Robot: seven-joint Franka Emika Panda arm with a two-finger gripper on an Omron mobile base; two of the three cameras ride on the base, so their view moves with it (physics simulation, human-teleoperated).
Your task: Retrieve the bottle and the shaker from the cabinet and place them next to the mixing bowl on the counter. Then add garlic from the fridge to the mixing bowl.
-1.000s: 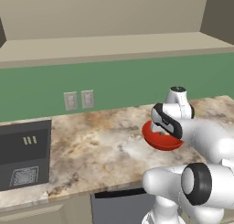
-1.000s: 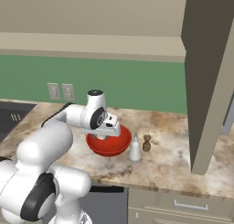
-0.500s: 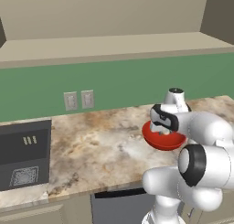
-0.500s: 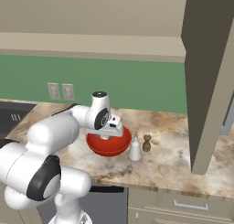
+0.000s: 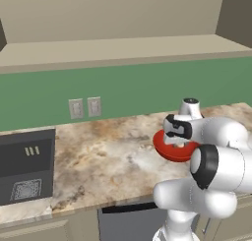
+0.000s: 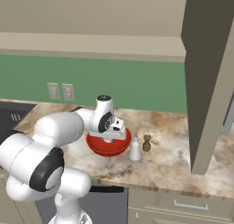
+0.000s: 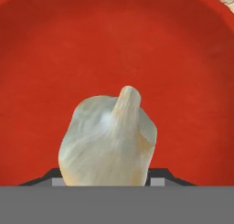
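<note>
The garlic, a whitish bulb with its stem up, sits between my gripper's dark fingertips, which are shut on it. Behind it lies the glossy red inside of the mixing bowl. In the base views the gripper points down just above the mixing bowl on the marbled counter. The pale bottle stands right beside the bowl. The small brown shaker is just beyond the bottle. The beige cabinet hangs above the green wall.
A dark sink is set into the counter at the left. Two wall outlets sit on the green backsplash. A tall dark panel stands close at the right, overlapping the counter's right part.
The hand with the garlic has drifted slightly to the right over the bowl, and the arm's elbow has swung upward. Bottle, shaker and bowl stay put.
</note>
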